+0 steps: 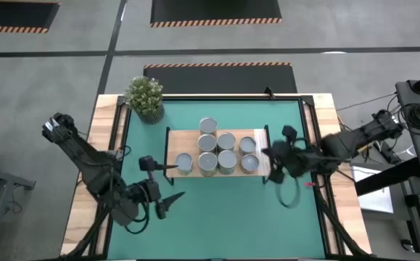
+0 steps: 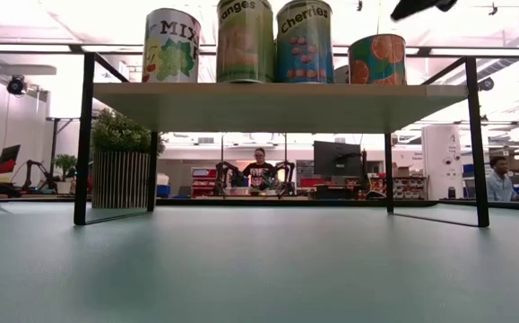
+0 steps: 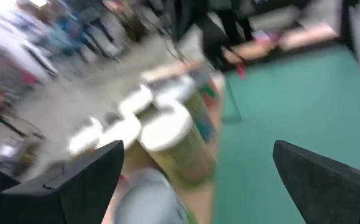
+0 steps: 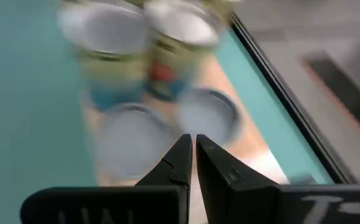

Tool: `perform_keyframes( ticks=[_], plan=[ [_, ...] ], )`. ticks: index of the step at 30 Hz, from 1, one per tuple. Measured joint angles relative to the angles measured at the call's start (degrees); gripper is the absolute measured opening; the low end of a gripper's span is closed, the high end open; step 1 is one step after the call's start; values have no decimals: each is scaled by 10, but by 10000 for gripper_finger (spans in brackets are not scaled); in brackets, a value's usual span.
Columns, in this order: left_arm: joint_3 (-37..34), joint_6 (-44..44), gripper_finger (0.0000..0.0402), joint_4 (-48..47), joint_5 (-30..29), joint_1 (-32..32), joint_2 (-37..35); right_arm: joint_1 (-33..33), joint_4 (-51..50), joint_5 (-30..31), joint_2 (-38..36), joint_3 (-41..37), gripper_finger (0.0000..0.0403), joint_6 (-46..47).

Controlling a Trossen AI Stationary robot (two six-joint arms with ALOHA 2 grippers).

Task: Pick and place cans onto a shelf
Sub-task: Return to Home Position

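The cans (image 1: 226,161) are standing clustered on the shelf (image 1: 184,140) near the potted plant (image 1: 146,98), while the left gripper (image 3: 198,147) is hanging wide open and empty off its near-left corner and the right gripper (image 4: 191,140), fingers pinched together on nothing, is hovering at its right end.

Left arm (image 1: 86,163): comes in from 9 o'clock on the overhead view, elbow folded low, wrist ending near 7 o'clock.
Left gripper (image 1: 170,183): fingers spread wide with nothing between them, pointing toward 3 o'clock.
Right arm (image 1: 355,138): stretched in from 3 o'clock, almost straight.
Right gripper (image 4: 192,140): fingers pressed together, empty, aimed toward 9 o'clock.
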Motion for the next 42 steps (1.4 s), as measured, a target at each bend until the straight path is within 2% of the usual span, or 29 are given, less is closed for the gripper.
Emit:
perform_keyframes(
  ticks=[2, 4, 7, 10, 13, 16, 21, 23, 25, 28, 30, 33, 35, 38, 42],
  plan=[
    [8, -60, 393, -77, 44, -11, 0, 44, 75, 18, -27, -44, 13, -52],
    [-1, -101, 390, -113, 70, -24, 2, 81, 160, 31, -49, -91, 13, -112],
    [-28, -140, 372, -122, 108, -49, -4, 122, 271, 35, -74, -156, 13, -197],
    [-56, -178, 334, -107, 119, -79, -4, 140, 349, 34, -91, -203, 13, -253],
    [-79, -184, 276, -76, 97, -97, -9, 142, 401, 31, -107, -239, 13, -300],
    [-94, -184, 200, -68, 77, -98, -16, 135, 437, 10, -122, -263, 13, -347],
    [-114, -152, 52, -66, 63, -71, -38, 114, 454, -48, -165, -271, 13, -375],
    [-122, -139, 15, -60, 44, -53, -49, 104, 454, -73, -183, -273, 13, -384],
    [-137, -111, 14, -40, 50, -35, -62, 96, 454, -94, -201, -279, 13, -392],
    [-180, -45, 20, 44, 97, -3, -87, 87, 456, -104, -226, -294, 13, -397],
    [-218, 10, 13, 140, 170, 21, -113, 84, 456, -105, -240, -304, 13, -398],
    [-278, 81, 2, 274, 334, 57, -151, 82, 457, -104, -261, -315, 13, -396],
    [-309, 105, 2, 328, 413, 78, -180, 82, 457, -104, -274, -321, 13, -396],
    [-339, 112, 1, 336, 460, 101, -227, 82, 457, -104, -290, -329, 13, -397],
    [-364, 114, 0, 289, 483, 111, -300, 82, 457, -103, -307, -336, 13, -396]
  ],
)
